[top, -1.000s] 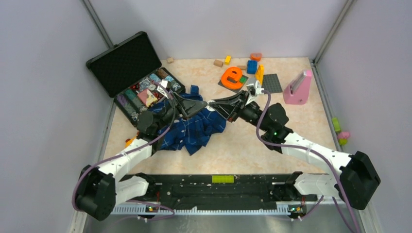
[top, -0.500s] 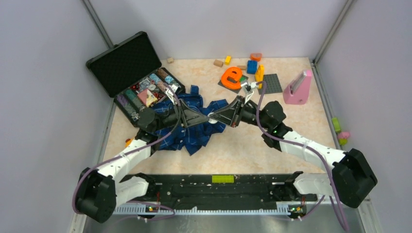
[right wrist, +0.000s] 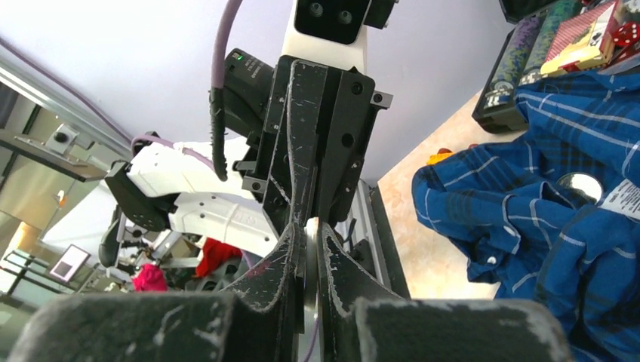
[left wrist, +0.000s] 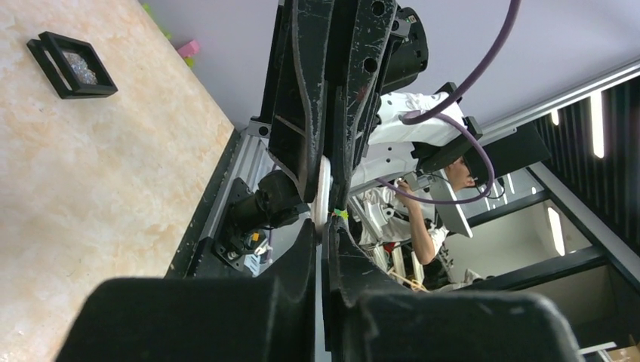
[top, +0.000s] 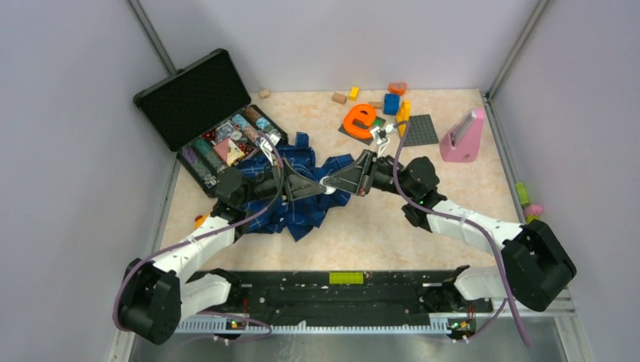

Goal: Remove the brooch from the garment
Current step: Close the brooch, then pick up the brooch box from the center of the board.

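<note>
The dark blue plaid shirt (top: pixel 302 215) lies crumpled mid-table and also shows in the right wrist view (right wrist: pixel 513 204). My two grippers meet tip to tip just over its right part. The brooch (top: pixel 327 183), a thin pale disc seen edge-on (right wrist: pixel 309 240), sits between them. My right gripper (top: pixel 332 182) is shut on it, deep between its fingers (right wrist: pixel 308 232). My left gripper (top: pixel 320 185) is shut too, pinching the disc's other edge (left wrist: pixel 323 225). A second shiny round silvery piece (right wrist: pixel 575 186) lies on the shirt beside a white label.
An open black case (top: pixel 226 143) of small items stands at the back left, touching the shirt. An orange letter (top: pixel 361 118), coloured blocks (top: pixel 392 102), a dark grey plate (top: pixel 423 130) and a pink wedge (top: pixel 462 137) are at the back right. A black square frame (left wrist: pixel 72 66) lies on the table.
Both grippers, still tip to tip with the disc between them, have moved together toward the near side and lower over the shirt. The right arm's elbow has drawn inward.
</note>
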Action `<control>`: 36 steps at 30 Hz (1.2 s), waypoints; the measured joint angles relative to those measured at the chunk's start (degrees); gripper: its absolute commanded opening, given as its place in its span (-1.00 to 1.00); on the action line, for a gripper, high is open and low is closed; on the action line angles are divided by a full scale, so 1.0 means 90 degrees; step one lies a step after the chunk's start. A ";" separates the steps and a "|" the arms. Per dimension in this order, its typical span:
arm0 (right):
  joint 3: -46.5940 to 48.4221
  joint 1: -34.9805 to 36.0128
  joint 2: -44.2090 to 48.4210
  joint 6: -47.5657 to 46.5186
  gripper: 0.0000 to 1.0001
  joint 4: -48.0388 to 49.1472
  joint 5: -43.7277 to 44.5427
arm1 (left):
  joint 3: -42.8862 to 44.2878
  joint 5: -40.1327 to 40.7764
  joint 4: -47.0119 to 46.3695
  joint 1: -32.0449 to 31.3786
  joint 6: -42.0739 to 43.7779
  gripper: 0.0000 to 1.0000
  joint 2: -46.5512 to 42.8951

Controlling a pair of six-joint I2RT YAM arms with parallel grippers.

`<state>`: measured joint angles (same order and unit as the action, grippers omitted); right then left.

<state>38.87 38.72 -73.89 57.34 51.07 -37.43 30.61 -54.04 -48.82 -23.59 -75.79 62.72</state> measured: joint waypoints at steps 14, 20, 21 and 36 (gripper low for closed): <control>0.0083 -0.0823 0.1173 -0.1134 0.92 -0.2421 0.0913 | 0.0301 0.0223 0.2521 -0.0007 0.2142 -1.00 -0.0447; 0.1685 -0.0862 0.0702 -0.4155 0.97 -0.5923 0.2810 | 0.0675 0.0760 0.4099 -0.0007 0.3638 -1.00 -0.0627; 0.1875 -0.0882 0.0510 -0.4573 0.97 -0.6254 0.3045 | 0.0673 0.0806 0.4221 -0.0007 0.3772 -1.00 -0.0646; 0.3546 -0.3016 -0.2786 -0.7259 0.97 -0.7997 0.2497 | -0.0097 0.1469 0.4112 -0.0015 0.4405 -1.00 -0.1214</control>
<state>70.78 11.57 -98.96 -7.99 -20.91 -14.96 29.74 -40.82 -11.81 -23.73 -36.14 51.79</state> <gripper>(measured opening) 0.985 0.019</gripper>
